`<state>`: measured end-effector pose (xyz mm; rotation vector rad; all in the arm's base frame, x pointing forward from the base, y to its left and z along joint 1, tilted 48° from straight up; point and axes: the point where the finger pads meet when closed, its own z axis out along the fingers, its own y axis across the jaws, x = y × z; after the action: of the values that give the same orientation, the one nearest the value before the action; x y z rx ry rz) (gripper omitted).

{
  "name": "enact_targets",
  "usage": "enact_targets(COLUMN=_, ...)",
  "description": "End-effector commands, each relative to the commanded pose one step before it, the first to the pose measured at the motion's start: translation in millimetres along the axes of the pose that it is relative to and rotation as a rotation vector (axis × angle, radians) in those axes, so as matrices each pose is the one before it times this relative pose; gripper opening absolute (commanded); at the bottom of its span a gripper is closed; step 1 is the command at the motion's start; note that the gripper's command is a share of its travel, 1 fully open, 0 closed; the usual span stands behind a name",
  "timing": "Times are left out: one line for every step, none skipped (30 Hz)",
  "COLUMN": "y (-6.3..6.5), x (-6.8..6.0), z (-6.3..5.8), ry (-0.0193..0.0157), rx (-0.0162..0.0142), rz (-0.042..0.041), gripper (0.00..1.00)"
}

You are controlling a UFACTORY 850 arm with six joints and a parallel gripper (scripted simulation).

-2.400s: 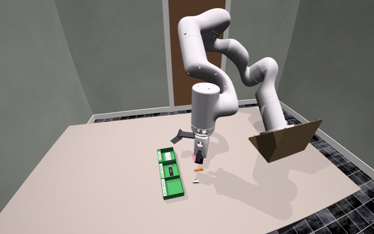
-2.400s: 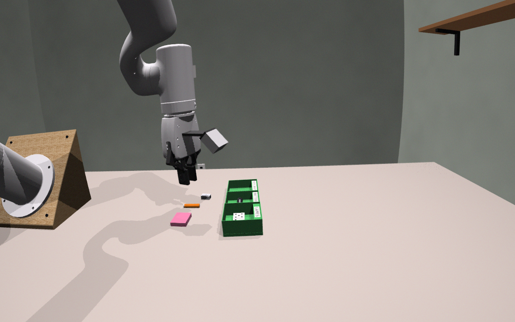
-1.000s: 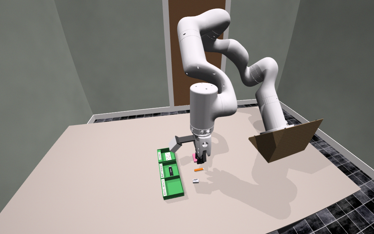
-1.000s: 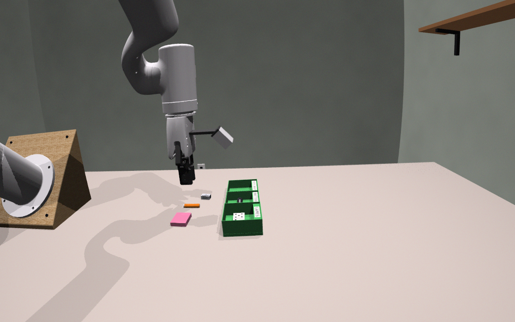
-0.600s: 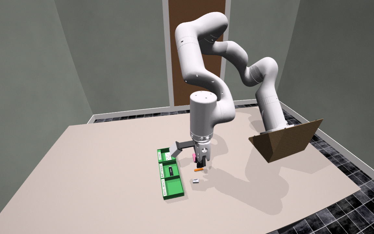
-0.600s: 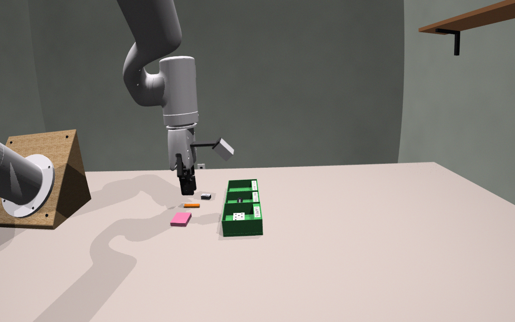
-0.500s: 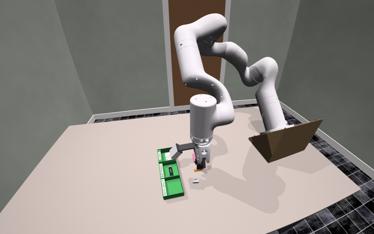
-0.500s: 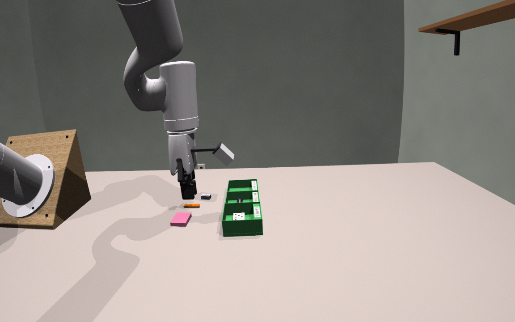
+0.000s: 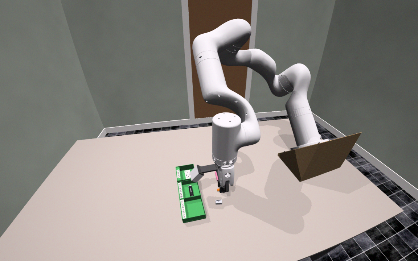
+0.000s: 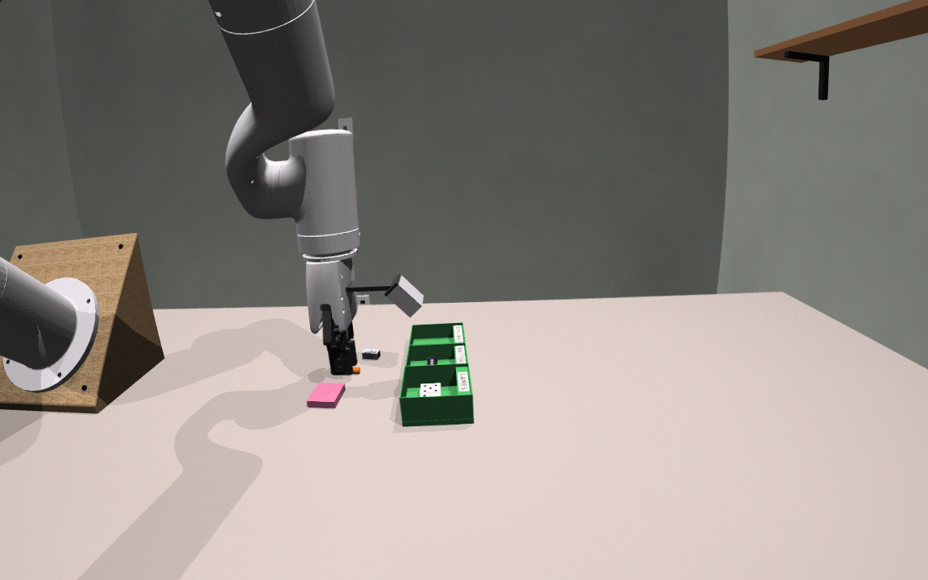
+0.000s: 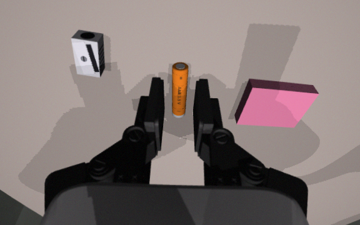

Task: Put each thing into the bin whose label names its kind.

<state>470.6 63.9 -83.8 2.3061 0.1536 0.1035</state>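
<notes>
Gripper is low over the table, fingers part open and straddling the orange battery — a gap shows on each side of it in the wrist view, so nothing is gripped yet. The battery lies flat on the table, its long axis running along the slot between the fingers, with its capped end poking out past the tips. In the exterior view only its orange tip shows beside the fingertips, at table level.

Sharpener sits on the table near the battery, apart from it and on the gripper's left in the wrist view; in the top view it lies just beside the bins. Pink block lies flat on the other side, close to the gripper but not touching it.

Green bin row stands on the table, three compartments labelled GAMES, BATTERIES, NUTS+BOLTS. The GAMES one holds a white piece with dots, the BATTERIES one a dark battery — the NUTS+BOLTS one shows only green floor.

Arm base is on a wooden wedge at the table edge.
</notes>
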Motion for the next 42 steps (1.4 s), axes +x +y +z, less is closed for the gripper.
enact_targets(y=-0.16, x=0.57, z=4.38, ry=0.00139, rx=0.00055, rz=0.0005, gripper=0.23)
enact_targets(y=0.0, x=-0.01, z=0.0, ry=0.0, rx=0.0, rz=0.0, gripper=0.23)
enact_targets(y=0.0, x=0.01, z=-0.06, ry=-0.00003, rx=0.00001, rz=-0.00001, gripper=0.23)
enact_targets(y=0.0, x=0.0, z=0.03, ry=0.00002, rx=-0.00001, rz=0.00001, gripper=0.23)
enact_targets(y=0.0, x=0.01, z=0.02, ry=0.00001, rx=0.0, rz=0.0, gripper=0.23)
enact_targets(y=0.0, x=0.01, z=0.01, ry=0.0, rx=0.0, rz=0.0, gripper=0.23)
enact_targets(y=0.0, x=0.0, z=0.0, ry=0.0, rx=0.0, rz=0.0, gripper=0.23)
enact_targets(y=0.0, x=0.0, z=0.0, ry=0.0, rx=0.0, rz=0.0, gripper=0.23)
enact_targets(y=0.0, x=0.0, z=0.0, ry=0.0, rx=0.0, rz=0.0, gripper=0.23)
enact_targets(y=0.0, x=-0.01, z=0.0, ry=0.0, rx=0.0, rz=0.0, gripper=0.23)
enact_targets(y=0.0, x=-0.01, z=0.0, ry=0.0, rx=0.0, rz=0.0, gripper=0.23)
enact_targets(y=0.0, x=-0.01, z=0.0, ry=0.0, rx=0.0, rz=0.0, gripper=0.23)
enact_targets(y=0.0, x=-0.01, z=0.0, ry=0.0, rx=0.0, rz=0.0, gripper=0.23)
enact_targets(y=0.0, x=-0.01, z=0.0, ry=0.0, rx=0.0, rz=0.0, gripper=0.23)
enact_targets(y=-0.01, x=0.06, z=-0.05, ry=0.00006, rx=0.00003, rz=0.00003, gripper=0.0)
enact_targets(y=0.0, x=-0.02, z=0.01, ry=-0.00001, rx=-0.00001, rz=-0.00001, gripper=0.0)
enact_targets(y=0.0, x=-0.01, z=0.0, ry=-0.00001, rx=0.0, rz=-0.00001, gripper=0.0)
enact_targets(y=0.0, x=0.01, z=-0.01, ry=0.00002, rx=-0.00001, rz=0.00001, gripper=0.0)
enact_targets(y=0.0, x=0.0, z=0.0, ry=0.0, rx=0.00001, rz=0.0, gripper=0.0)
enact_targets(y=0.0, x=0.0, z=0.0, ry=0.0, rx=0.0, rz=0.0, gripper=0.0)
enact_targets(y=0.0, x=0.0, z=0.0, ry=0.0, rx=0.0, rz=0.0, gripper=0.0)
enact_targets(y=0.0, x=0.0, z=0.0, ry=0.0, rx=0.0, rz=0.0, gripper=0.0)
enact_targets(y=0.0, x=0.0, z=0.0, ry=0.0, rx=0.0, rz=0.0, gripper=0.0)
enact_targets(y=0.0, x=0.0, z=0.0, ry=0.0, rx=0.0, rz=0.0, gripper=0.0)
enact_targets(y=0.0, x=0.0, z=0.0, ry=0.0, rx=0.0, rz=0.0, gripper=0.0)
enact_targets(y=0.0, x=0.0, z=0.0, ry=0.0, rx=0.0, rz=0.0, gripper=0.0)
enact_targets(y=0.0, x=0.0, z=0.0, ry=0.0, rx=0.0, rz=0.0, gripper=0.0)
enact_targets(y=0.0, x=0.0, z=0.0, ry=0.0, rx=0.0, rz=0.0, gripper=0.0)
enact_targets(y=0.0, x=0.0, z=0.0, ry=0.0, rx=0.0, rz=0.0, gripper=0.0)
enact_targets(y=0.0, x=0.0, z=0.0, ry=0.0, rx=0.0, rz=0.0, gripper=0.0)
enact_targets(y=0.0, x=0.0, z=0.0, ry=0.0, rx=0.0, rz=0.0, gripper=0.0)
enact_targets(y=0.0, x=0.0, z=0.0, ry=0.0, rx=0.0, rz=0.0, gripper=0.0)
enact_targets(y=0.0, x=0.0, z=0.0, ry=0.0, rx=0.0, rz=0.0, gripper=0.0)
enact_targets(y=0.0, x=0.0, z=0.0, ry=0.0, rx=0.0, rz=0.0, gripper=0.0)
enact_targets(y=0.0, x=0.0, z=0.0, ry=0.0, rx=0.0, rz=0.0, gripper=0.0)
enact_targets(y=0.0, x=0.0, z=0.0, ry=0.0, rx=0.0, rz=0.0, gripper=0.0)
enact_targets(y=0.0, x=0.0, z=0.0, ry=0.0, rx=0.0, rz=0.0, gripper=0.0)
enact_targets(y=0.0, x=0.0, z=0.0, ry=0.0, rx=0.0, rz=0.0, gripper=0.0)
enact_targets(y=0.0, x=0.0, z=0.0, ry=0.0, rx=0.0, rz=0.0, gripper=0.0)
enact_targets(y=0.0, x=0.0, z=0.0, ry=0.0, rx=0.0, rz=0.0, gripper=0.0)
enact_targets(y=0.0, x=0.0, z=0.0, ry=0.0, rx=0.0, rz=0.0, gripper=0.0)
enact_targets(y=0.0, x=0.0, z=0.0, ry=0.0, rx=0.0, rz=0.0, gripper=0.0)
